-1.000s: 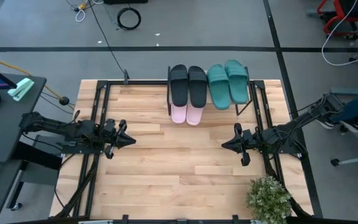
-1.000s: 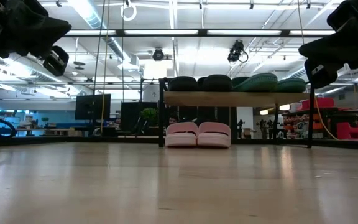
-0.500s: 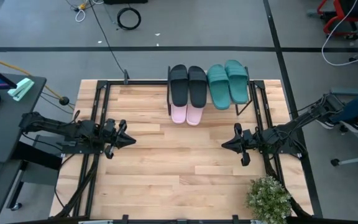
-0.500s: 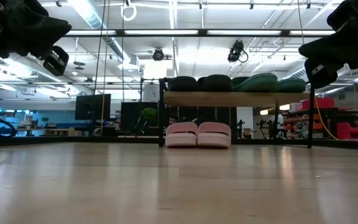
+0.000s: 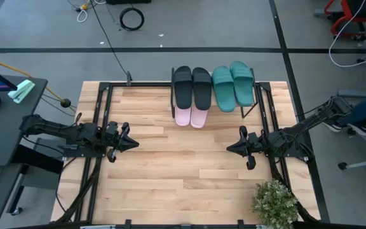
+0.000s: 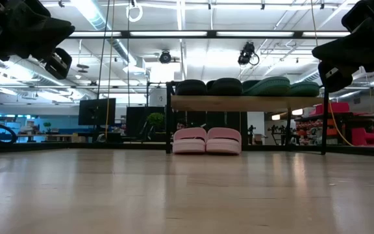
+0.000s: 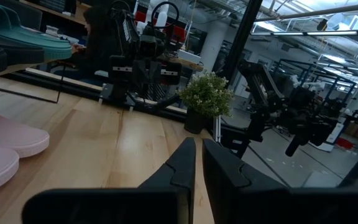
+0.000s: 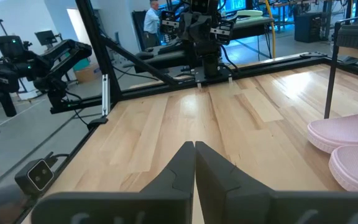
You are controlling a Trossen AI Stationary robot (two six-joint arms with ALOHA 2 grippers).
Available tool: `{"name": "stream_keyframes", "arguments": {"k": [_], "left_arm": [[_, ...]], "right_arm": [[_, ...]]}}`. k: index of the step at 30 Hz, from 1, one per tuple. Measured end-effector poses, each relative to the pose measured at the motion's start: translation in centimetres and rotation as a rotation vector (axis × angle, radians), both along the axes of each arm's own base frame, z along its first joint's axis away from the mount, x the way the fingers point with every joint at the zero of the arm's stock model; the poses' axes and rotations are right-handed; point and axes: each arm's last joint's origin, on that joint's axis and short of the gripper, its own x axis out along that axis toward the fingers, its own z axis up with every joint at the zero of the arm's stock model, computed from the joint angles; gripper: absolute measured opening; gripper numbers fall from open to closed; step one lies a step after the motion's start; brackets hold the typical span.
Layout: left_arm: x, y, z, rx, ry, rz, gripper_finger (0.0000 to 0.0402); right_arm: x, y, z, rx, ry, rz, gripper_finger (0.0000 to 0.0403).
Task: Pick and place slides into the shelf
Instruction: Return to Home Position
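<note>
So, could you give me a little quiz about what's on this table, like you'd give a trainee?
1. Pick one: where are the pink slides? A, on top of the shelf plank; B, on the table under the plank; C, in a gripper.
2. True or false: the left gripper and right gripper hover shut and empty above the table.
3. Fill in: ___ slides lie on top of the plank.
Key: 1 B. 2 true. 3 four, the black slides and teal slides.
</note>
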Motion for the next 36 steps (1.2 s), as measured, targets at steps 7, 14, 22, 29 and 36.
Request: {"name": "stream_keyframes", "arguments": {"k": [7, 14, 22, 29, 36], "left_arm": [[0.00, 0.00, 0.00, 0.000, 0.000, 0.000, 0.0026], [0.00, 0.00, 0.00, 0.000, 0.000, 0.000, 0.0021], [0.00, 0.00, 0.00, 0.000, 0.000, 0.000, 0.0034], [0.00, 0.00, 0.00, 0.000, 0.000, 0.000, 0.0032], [0.00, 0.00, -0.01, 0.000, 0.001, 0.000, 0.0023]], "right_arm": [[0.00, 0.00, 0.00, 0.000, 0.000, 0.000, 0.0019], [0.00, 0.00, 0.00, 0.000, 0.000, 0.000, 0.0019], [0.00, 0.00, 0.00, 0.000, 0.000, 0.000, 0.0019], [0.00, 0.00, 0.00, 0.000, 0.000, 0.000, 0.0019], [0.00, 0.00, 0.00, 0.000, 0.000, 0.000, 0.0019]]}}
